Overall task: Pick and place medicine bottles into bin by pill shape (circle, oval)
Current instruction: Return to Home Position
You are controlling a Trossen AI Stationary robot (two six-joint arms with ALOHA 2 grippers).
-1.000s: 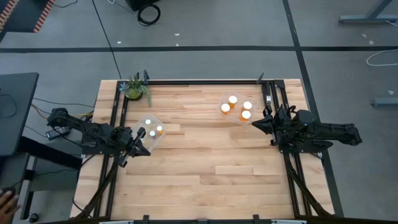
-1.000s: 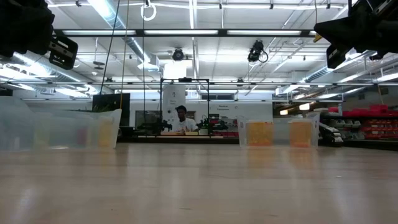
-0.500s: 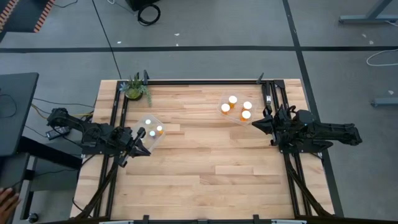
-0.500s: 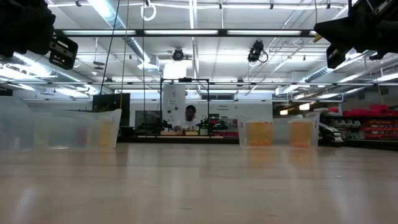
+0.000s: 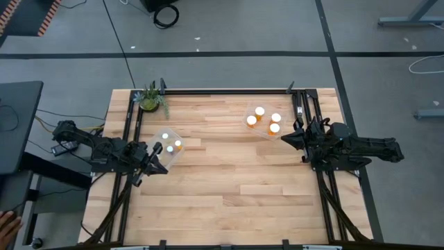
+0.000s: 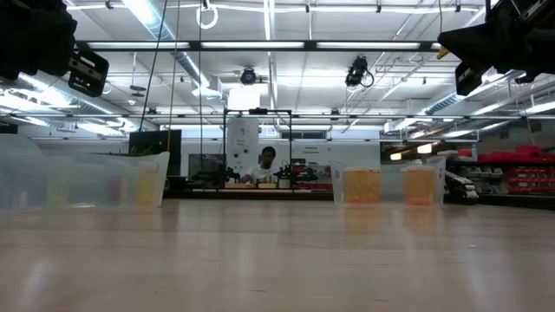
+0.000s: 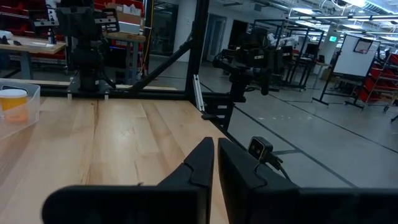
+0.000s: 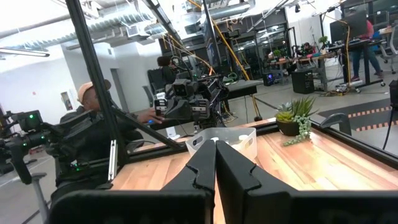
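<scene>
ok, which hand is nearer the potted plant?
Left. The left hand sits on the same side of the table as the potted plant, at that side edge; the right hand is at the opposite side edge.

Table pale wood, smooth; bins clear plastic; frame black metal.

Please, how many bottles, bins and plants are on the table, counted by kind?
Medicine bottles: 7 caps visible, 4 in the right bin, 3 in the left bin
Transparent bins: 2
Potted plant: 1
Total: 10
</scene>
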